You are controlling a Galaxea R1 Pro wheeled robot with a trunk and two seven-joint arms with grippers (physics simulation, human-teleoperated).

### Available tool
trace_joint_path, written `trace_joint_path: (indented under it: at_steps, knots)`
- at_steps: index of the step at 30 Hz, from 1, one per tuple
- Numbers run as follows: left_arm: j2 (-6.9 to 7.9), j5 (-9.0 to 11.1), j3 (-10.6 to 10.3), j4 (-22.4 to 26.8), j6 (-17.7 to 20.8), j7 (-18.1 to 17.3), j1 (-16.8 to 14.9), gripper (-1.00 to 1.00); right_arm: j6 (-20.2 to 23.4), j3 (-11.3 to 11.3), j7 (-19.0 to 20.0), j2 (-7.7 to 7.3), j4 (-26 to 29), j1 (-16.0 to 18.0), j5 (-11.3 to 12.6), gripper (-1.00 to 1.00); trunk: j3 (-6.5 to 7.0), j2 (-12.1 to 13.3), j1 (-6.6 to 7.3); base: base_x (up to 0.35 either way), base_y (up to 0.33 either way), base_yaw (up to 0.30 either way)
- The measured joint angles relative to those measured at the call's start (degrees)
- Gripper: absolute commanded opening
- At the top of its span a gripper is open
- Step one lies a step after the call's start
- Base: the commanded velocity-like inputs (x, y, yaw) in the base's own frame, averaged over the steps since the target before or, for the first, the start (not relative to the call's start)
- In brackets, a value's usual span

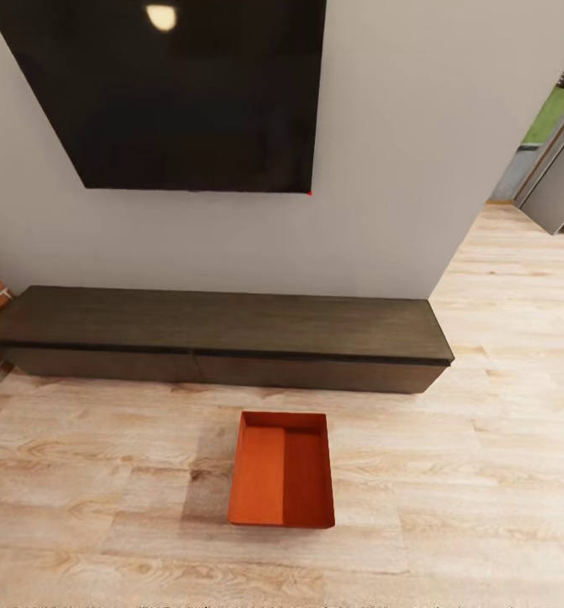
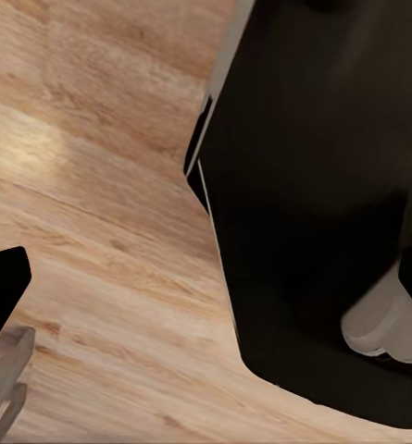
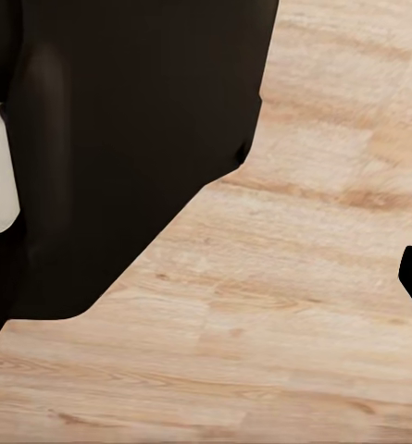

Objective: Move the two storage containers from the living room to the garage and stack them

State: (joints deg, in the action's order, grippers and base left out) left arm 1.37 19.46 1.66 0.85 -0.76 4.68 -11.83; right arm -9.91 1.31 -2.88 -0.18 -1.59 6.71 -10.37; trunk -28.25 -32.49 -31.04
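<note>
From the head camera I saw one storage container [image 1: 282,469] on the light plank floor [image 1: 485,473], its far rim just short of the long dark bench [image 1: 219,333] — bare boards lay on its other sides. I couldn't place it relative to either gripper, nor tell how they stood.

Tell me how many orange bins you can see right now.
1. The bin sits on the wood floor, in front of the dark bench under the TV. A second one may be out of frame.
</note>
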Motion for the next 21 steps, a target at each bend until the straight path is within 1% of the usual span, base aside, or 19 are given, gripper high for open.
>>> trace_joint_path:
  at_steps: [4,6,7,13,16,17,18,21]
  knots:
    - [-0.10,-1.5,-0.3,0.1,0.1,0.1,0.0,1.00,0.0,0.0,0.0,0.01,0.0,0.0,0.1,1.00,-0.37,0.0,0.00,0.000,0.000,0.000]
    - [-0.02,-2.8,-0.6,0.0,0.1,0.1,0.0,1.00,0.0,0.0,0.0,-0.04,0.0,0.0,0.2,1.00,-0.55,0.0,0.00,0.000,0.000,0.000]
    - [0.03,-3.0,-0.6,0.0,0.1,0.1,0.0,1.00,0.0,0.0,0.0,-0.05,0.0,0.0,0.2,1.00,-0.65,0.0,0.00,0.000,0.000,0.000]
    - [0.15,-3.0,-0.6,-0.3,0.0,0.1,0.0,1.00,0.0,0.1,0.0,-0.02,0.0,0.0,0.3,1.00,-1.20,0.0,0.00,0.000,0.000,0.000]
    - [0.10,-2.8,-0.5,-0.4,-2.1,0.2,0.0,1.00,0.0,0.2,0.0,0.00,0.0,0.0,0.3,1.00,-1.47,0.0,0.00,0.000,0.000,0.000]
    - [0.03,-2.7,-0.5,-0.5,-3.8,0.2,0.0,1.00,0.0,0.1,0.0,-0.01,0.0,0.0,0.3,1.00,-1.57,0.0,0.00,0.000,0.000,0.000]
    - [0.01,-2.7,-0.5,-0.6,-4.6,0.3,0.0,1.00,0.0,0.1,0.0,0.00,0.0,0.0,0.3,1.00,-1.66,0.0,0.00,0.000,0.000,0.000]
    - [-0.03,-2.6,-0.5,-0.6,-5.7,0.3,0.0,1.00,0.0,0.1,0.0,0.00,0.0,0.0,0.3,1.00,-1.93,0.0,0.00,0.000,0.000,0.000]
